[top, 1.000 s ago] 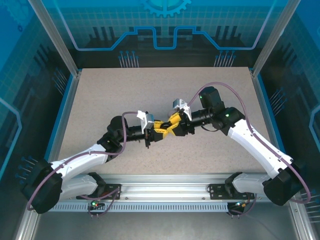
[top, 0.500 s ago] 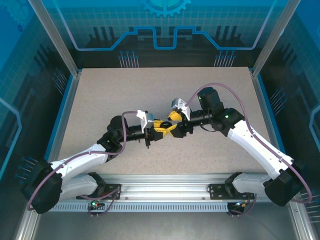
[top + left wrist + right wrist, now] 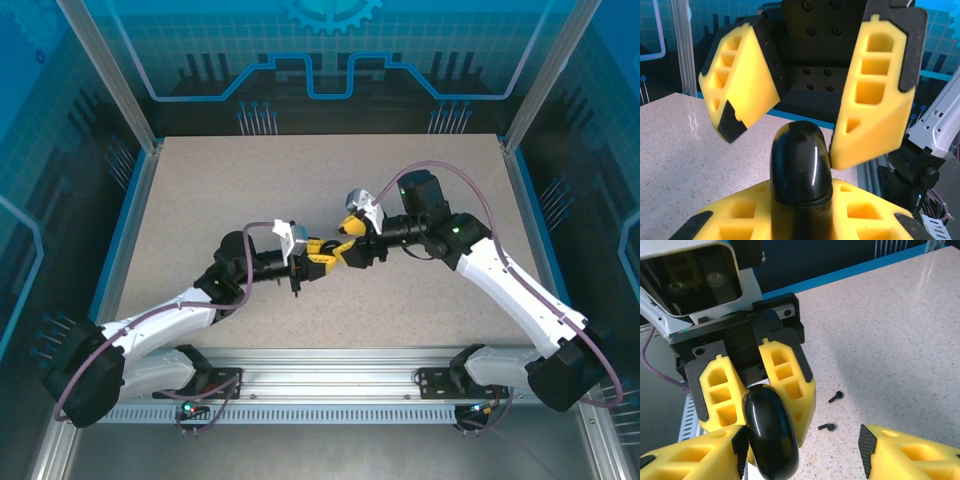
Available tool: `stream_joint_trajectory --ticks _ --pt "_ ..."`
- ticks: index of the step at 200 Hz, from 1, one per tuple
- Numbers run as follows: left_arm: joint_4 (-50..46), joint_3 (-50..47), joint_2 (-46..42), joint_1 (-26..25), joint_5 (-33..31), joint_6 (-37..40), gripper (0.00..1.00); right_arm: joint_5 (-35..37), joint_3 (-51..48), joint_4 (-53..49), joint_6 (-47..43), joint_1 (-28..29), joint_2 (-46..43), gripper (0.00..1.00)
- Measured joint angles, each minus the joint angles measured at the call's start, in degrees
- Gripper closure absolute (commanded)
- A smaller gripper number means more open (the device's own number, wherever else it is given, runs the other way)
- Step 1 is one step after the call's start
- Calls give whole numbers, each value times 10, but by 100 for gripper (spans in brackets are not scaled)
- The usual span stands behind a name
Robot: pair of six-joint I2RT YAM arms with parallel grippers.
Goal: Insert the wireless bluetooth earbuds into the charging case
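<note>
Spreading its fingers and backing off a touch toward the far right, the right gripper point(image 3: 349, 228) had loosened its crowding of the left one since a moment before; the left arm had not budged.

On the left, the left gripper point(image 3: 328, 257) was clamped tight on the black charging case point(image 3: 771, 432). The case stuck out past the yellow fingers toward the other arm, its long axis running from one gripper to the other. I saw no open lid, only a seam around the glossy shell.

Facing it, the right gripper stood open and empty, one finger on either side of the case's rounded end. One finger sat just beside the case; whether it touched, I could not tell.

Farther right and lower, on the table point(image 3: 900, 330), lay the farther black earbud point(image 3: 836, 397) and the nearer black earbud point(image 3: 827, 427). They were close together, below the case, within the spread of the right gripper's fingers, and both lay slantwise. To my eye the free right arm was the better placed to reach down for them.
</note>
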Motion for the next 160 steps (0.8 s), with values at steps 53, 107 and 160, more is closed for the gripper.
stream_joint_trajectory --ticks 53,107,160 --pt "-2 0 0 0 -2 0 92 4 5 3 9 -11 0 38" --pt "-2 0 0 0 -1 0 92 27 14 8 23 -21 4 38" --pt "-2 0 -1 0 -3 0 92 12 19 14 42 -37 0 36"
